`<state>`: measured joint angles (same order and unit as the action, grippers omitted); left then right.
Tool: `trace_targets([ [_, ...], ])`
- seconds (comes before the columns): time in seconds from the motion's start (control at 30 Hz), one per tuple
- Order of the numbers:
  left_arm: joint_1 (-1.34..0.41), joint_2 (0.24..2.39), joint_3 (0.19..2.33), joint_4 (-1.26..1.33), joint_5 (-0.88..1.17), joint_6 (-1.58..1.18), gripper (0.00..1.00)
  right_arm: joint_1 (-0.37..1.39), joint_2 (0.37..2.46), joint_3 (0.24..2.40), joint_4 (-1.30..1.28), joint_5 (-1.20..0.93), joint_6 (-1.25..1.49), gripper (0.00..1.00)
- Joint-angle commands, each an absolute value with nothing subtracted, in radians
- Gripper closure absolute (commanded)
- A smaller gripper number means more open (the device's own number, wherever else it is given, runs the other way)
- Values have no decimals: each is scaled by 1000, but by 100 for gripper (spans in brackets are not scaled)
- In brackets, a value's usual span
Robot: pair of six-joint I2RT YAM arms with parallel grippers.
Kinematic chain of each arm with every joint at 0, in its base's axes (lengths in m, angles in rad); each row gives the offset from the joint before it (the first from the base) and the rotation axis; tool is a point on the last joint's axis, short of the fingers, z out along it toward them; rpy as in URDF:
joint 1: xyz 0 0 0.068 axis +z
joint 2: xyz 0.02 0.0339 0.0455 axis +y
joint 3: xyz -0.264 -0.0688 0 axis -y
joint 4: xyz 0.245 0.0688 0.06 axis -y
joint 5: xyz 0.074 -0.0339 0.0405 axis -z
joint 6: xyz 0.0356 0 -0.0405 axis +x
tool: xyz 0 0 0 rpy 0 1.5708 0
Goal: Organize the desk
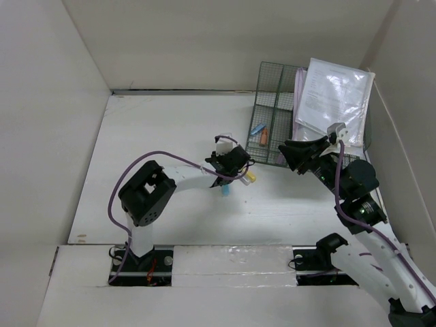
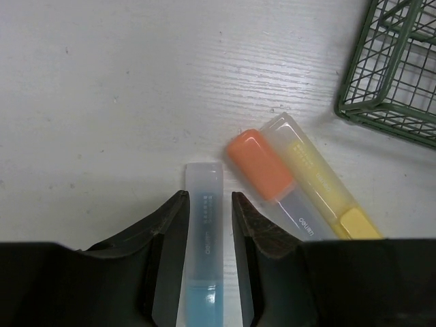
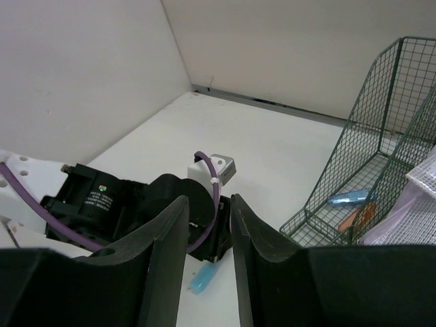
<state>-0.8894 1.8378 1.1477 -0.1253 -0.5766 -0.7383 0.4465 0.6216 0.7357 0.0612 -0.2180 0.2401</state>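
One highlighter (image 2: pixel 204 231) lies on desk (image 2: pixel 102 102) within left claw (image 2: pixel 208 199).

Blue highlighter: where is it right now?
Left wrist view: the blue highlighter lies on the desk between the fingers of the left gripper, just left of the orange-capped highlighter, near the green wire rack.

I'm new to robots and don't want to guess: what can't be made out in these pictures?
- Left wrist view: the frame edge cuts off the near end of the blue highlighter, and the left gripper hides those of the orange-capped highlighter and yellow highlighter; whether its jaws pinch the blue one is unclear.
- Top view: the papers' print is too small to read.
- Right wrist view: the frame edge cuts off the rack.
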Motion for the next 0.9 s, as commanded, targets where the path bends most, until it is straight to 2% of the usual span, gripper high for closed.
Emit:
trace_targets([
  [0.0,-893,1867,1190,-153,-562,-722,73,454,614,732,115,-229,244,64],
  [0.2,-893,1891,1198,-170,-569,-716,73,454,609,730,117,-227,244,64],
  [0.37,-893,1904,1206,-184,-586,-723,67,454,612,732,115,-230,244,64],
  [0.53,-893,1924,1216,-178,-580,-715,68,454,612,732,117,-230,244,64],
  [0.57,-893,1925,1218,-179,-577,-716,72,454,612,732,118,-230,244,63],
  [0.63,-893,1930,1215,-179,-578,-721,85,454,612,730,117,-232,244,64],
  [0.67,-893,1927,1212,-181,-580,-724,98,454,612,732,117,-232,245,64],
  [0.87,-893,1846,1190,-204,-592,-736,100,454,609,732,117,-233,245,64],
])
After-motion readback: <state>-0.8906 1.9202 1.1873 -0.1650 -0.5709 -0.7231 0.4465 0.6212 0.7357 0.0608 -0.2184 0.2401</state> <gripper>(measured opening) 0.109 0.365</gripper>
